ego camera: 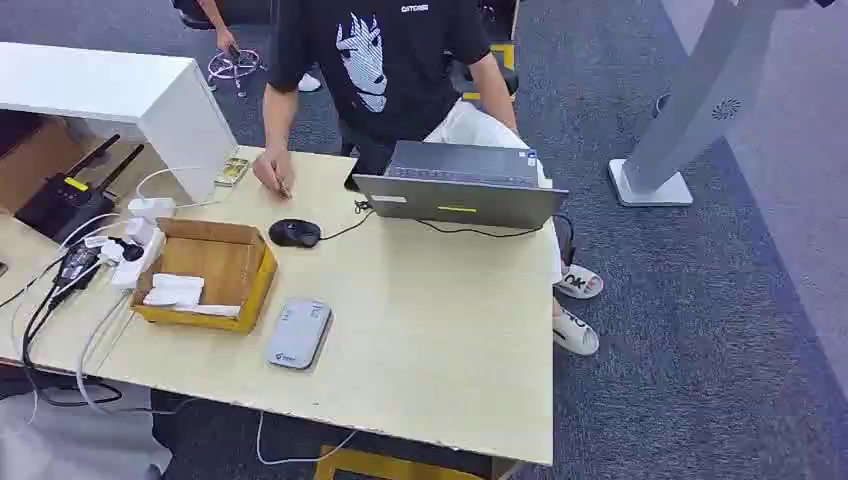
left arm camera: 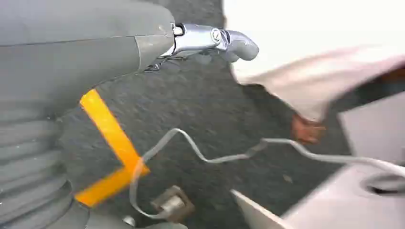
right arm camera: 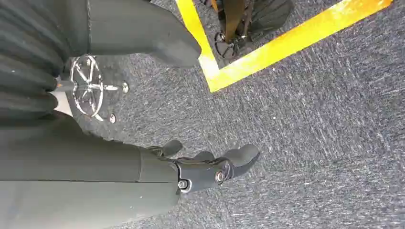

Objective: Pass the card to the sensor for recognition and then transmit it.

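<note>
White cards (ego camera: 175,290) lie in an open yellow cardboard box (ego camera: 255,285) on the left part of the pale wooden table (ego camera: 440,340). A flat grey card sensor (ego camera: 298,333) rests on the table just right of the box, toward the near edge. My left hand (left arm camera: 191,40) hangs over dark carpet with its fingers stretched out and nothing in it. In the right wrist view my right hand (right arm camera: 200,169) also hangs above carpet, thumb and fingers apart, holding nothing.
A person (ego camera: 385,70) sits at the table's far side, one hand (ego camera: 272,172) on the tabletop. A grey laptop (ego camera: 460,190) and black mouse (ego camera: 294,233) sit behind the box. A power strip (ego camera: 135,255), cables and a radio (ego camera: 65,195) crowd the left edge.
</note>
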